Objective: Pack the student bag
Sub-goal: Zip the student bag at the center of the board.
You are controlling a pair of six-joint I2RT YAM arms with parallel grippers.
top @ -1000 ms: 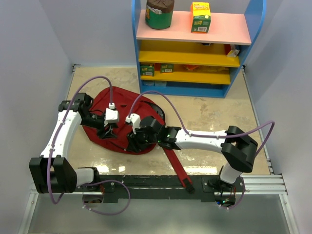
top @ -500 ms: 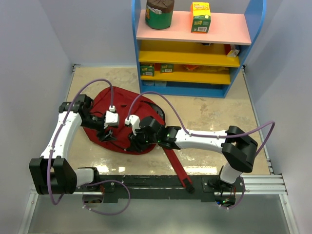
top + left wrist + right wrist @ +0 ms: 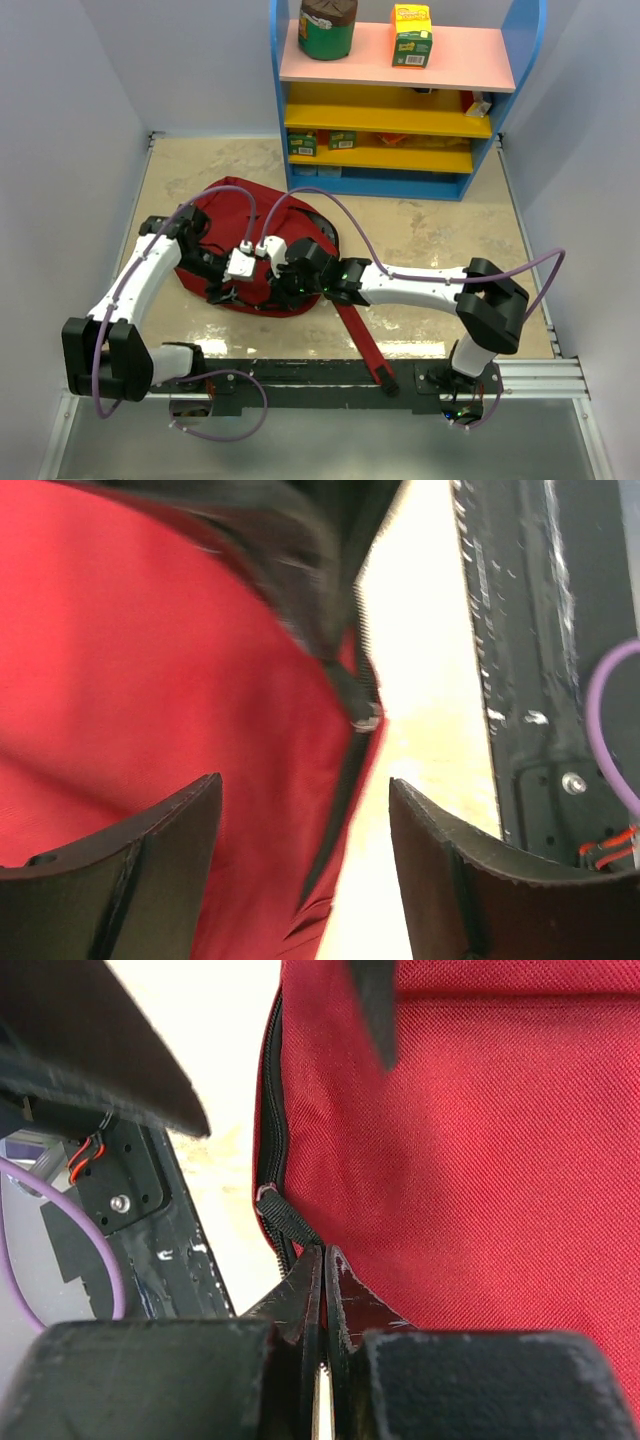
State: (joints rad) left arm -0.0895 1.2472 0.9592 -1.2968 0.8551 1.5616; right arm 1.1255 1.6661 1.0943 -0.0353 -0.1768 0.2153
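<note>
Red student bag (image 3: 212,212) lies slumped; right hand (image 3: 322,1278) pinches its zipper pull (image 3: 286,1222), left hand (image 3: 305,785) released.

**Student bag (image 3: 212,212) flat on the tabletop (image 3: 440,225), left of centre in the top view, with a shelf unit (image 3: 470,55) behind it at upper centre.**

Both grippers sit side by side over the bag's lower edge. The left gripper (image 3: 218,292) is on the left, its jaws spread over the fabric. The right gripper (image 3: 322,1260) is just to its right, pinched on the zipper pull (image 3: 285,1215). A strap (image 3: 360,335) runs from the bag's lower right toward the bottom of the frame. On the shelf unit's top board a canister (image 3: 327,25) stands left and a box (image 3: 411,33) right.
</note>
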